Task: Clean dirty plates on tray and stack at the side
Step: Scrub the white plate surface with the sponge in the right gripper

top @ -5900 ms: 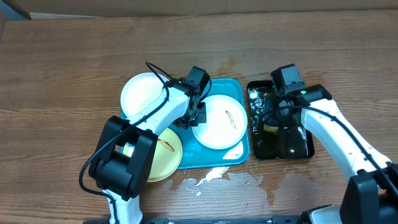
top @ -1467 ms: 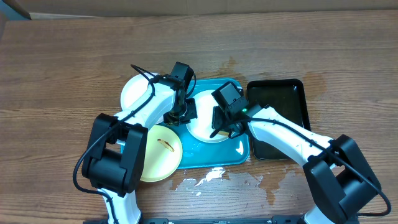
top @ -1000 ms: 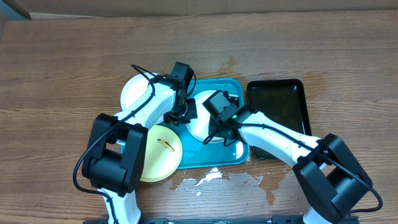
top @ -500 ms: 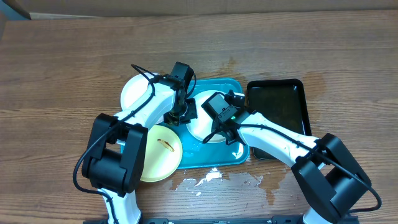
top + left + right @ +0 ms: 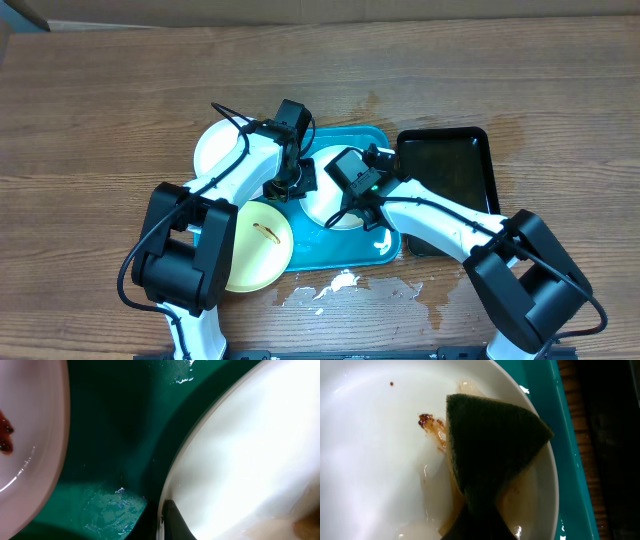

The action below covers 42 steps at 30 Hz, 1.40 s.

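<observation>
A white plate (image 5: pixel 320 198) lies on the turquoise tray (image 5: pixel 350 252). My left gripper (image 5: pixel 297 183) is shut on that plate's left rim; in the left wrist view one dark finger (image 5: pixel 173 519) lies over the rim of the plate (image 5: pixel 250 455). My right gripper (image 5: pixel 480 527) is shut on a dark green sponge (image 5: pixel 490 455) pressed flat on the wet plate (image 5: pixel 380 460), beside a brown smear (image 5: pixel 432 424). A pale yellow plate (image 5: pixel 258 240) with a brown smear sits at the tray's left corner. Another white plate (image 5: pixel 222 150) lies on the tray, at its back left corner.
A black tray (image 5: pixel 455 175) stands right of the turquoise one, and its dark edge (image 5: pixel 615 435) shows past the tray rim (image 5: pixel 545 410). Spilled water (image 5: pixel 345 285) glistens on the wooden table in front of the tray. The edge of another plate (image 5: pixel 30 435) shows at the left.
My right arm came over from the black tray with the sponge and set it on the white plate; in the last second it edged slightly left. The left arm has held still.
</observation>
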Tool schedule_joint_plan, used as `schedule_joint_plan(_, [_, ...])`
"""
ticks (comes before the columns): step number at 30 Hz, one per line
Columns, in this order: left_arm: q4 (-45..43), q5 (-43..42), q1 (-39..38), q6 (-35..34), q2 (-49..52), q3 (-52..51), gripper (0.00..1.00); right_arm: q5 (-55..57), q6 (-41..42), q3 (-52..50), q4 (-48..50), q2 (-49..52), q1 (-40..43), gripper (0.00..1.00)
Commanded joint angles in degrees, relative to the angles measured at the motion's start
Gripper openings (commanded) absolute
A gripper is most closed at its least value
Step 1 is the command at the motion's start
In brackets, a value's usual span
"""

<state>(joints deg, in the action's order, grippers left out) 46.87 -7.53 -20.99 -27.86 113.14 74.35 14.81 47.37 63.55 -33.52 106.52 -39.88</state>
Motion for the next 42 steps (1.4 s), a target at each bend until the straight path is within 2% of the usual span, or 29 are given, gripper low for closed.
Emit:
schedule_joint_plan(1, [0.8, 1.7, -0.5, 2.1, 1.9, -1.6, 0.04, -3.9, 0.7, -0.4, 1.4, 1.1, 3.0, 0.04])
schedule_joint_plan(8, [0.8, 1.7, -0.5, 2.2, 1.9, -1.6, 0.04, -13.8, 0.7, -3.6, 8.9, 1.1, 7.8, 0.04])
schedule_joint_plan(18, [0.7, 1.7, -0.5, 2.2, 1.9, -1.6, 0.04, -14.0, 0.2, -4.4, 12.1, 1.7, 8.1, 0.04])
schedule_joint_plan(24, [0.7, 1.7, -0.5, 2.2, 1.9, -1.6, 0.04, -15.0, -2.9, -4.4, 16.8, 4.0, 8.1, 0.04])
schedule_joint_plan(27, [0.7, 1.7, -0.5, 2.2, 1.9, -1.6, 0.04, -16.0, -7.1, -4.2, 18.7, 4.2, 8.1, 0.04])
schedule_joint_plan(35, [0.9, 1.7, -0.5, 2.6, 1.9, -1.6, 0.04, -16.9, -16.3, 1.6, 17.7, -0.8, 8.1, 0.04])
schedule_joint_plan(42, [0.9, 1.7, -0.5, 2.6, 1.9, -1.6, 0.04, -16.8, -20.2, 2.1, 18.1, -1.0, 8.1, 0.04])
